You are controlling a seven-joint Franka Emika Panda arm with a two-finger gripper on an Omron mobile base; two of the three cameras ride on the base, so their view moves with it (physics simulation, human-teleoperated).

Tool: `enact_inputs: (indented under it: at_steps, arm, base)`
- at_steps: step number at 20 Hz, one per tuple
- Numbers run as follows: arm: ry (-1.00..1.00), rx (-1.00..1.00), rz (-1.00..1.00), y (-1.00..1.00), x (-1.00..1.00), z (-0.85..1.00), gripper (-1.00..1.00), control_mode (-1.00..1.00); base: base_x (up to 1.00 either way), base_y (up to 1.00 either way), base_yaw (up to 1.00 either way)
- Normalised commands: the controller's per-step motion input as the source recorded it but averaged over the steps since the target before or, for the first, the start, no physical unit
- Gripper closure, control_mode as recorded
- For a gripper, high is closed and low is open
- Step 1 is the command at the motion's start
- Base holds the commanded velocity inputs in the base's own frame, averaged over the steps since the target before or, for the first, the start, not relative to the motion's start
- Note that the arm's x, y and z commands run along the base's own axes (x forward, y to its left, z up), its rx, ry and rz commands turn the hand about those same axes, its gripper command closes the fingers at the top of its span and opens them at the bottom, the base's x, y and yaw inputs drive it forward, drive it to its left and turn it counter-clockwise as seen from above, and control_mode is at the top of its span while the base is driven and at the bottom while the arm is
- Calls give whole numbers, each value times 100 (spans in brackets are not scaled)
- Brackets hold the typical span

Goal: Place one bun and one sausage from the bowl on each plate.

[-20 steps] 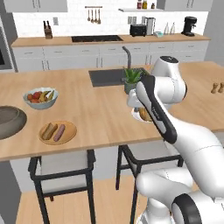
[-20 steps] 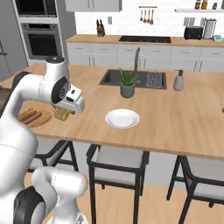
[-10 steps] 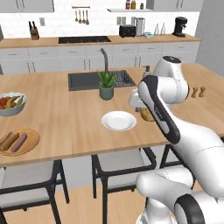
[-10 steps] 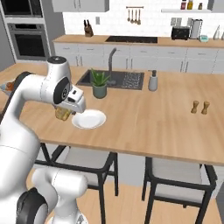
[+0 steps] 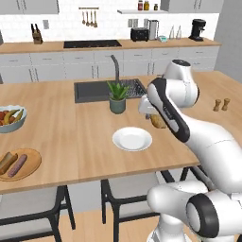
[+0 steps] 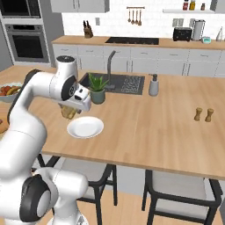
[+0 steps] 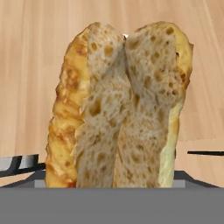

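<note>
Carrying a split, golden-crusted hot-dog bun (image 7: 120,109), my gripper (image 5: 156,119) has its fingers spread wide and closed on the bread's sides, hanging just beside the small white round plate (image 5: 132,139), above the wooden counter (image 5: 80,137). I judge the bun light, soft and easily crushed, so a gentle hold across its crusted flanks suits it, not the open crumb. That white plate looks bare. The tan wooden plate (image 5: 29,165) at far left holds a bun and a reddish sausage (image 5: 17,165). Beyond it, a pale bowl (image 5: 15,122) carries fruit.
</note>
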Motion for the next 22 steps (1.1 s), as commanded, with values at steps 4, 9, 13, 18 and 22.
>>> enact_inputs:
  at_steps: [4,9,13,18,22]
  arm:
    - [21,1,13,-31,91,-29,100,-100]
    - [30,0,9,-2,100,-79,100,-100]
    - [28,0,2,23,100,-94,100,-100]
    - [10,-4,0,12,71,-70,100,-100]
    - [4,-2,0,0,48,-59,100,-100]
  base:
    - [0,0,0]
    - [0,0,0]
    - [0,0,0]
    - [0,0,0]
    - [0,0,0]
